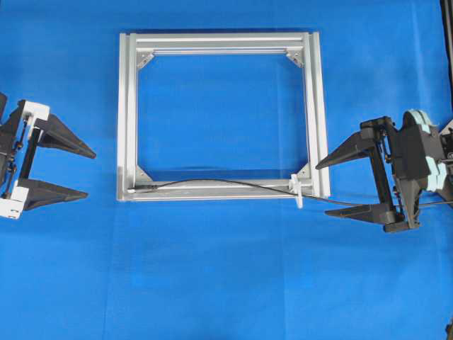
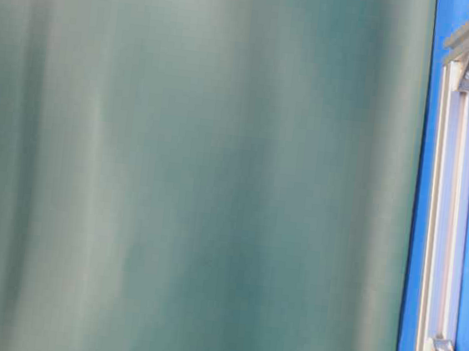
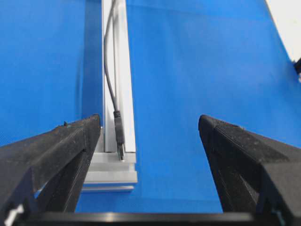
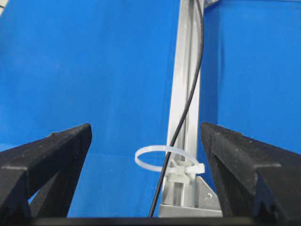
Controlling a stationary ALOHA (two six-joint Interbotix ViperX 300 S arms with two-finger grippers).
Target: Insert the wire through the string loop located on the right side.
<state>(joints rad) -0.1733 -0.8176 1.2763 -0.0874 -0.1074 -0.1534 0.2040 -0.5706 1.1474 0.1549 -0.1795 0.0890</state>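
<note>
Along the frame's (image 1: 223, 113) near bar you see the wire (image 1: 233, 183) lying, already passing through the string loop (image 4: 164, 160) at its right corner. Both your left hand (image 1: 90, 173) and right hand (image 1: 320, 190) hover spread wide, holding nothing.

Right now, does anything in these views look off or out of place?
Yes: the table-level view is almost wholly blocked by a blurred grey-green surface, leaving only a strip of the silver aluminium frame. Otherwise, the thin black wire already runs through the white string loop.

Left claw (image 1: 90, 173) and right claw (image 1: 322, 190), both empty, jaws wide.
</note>
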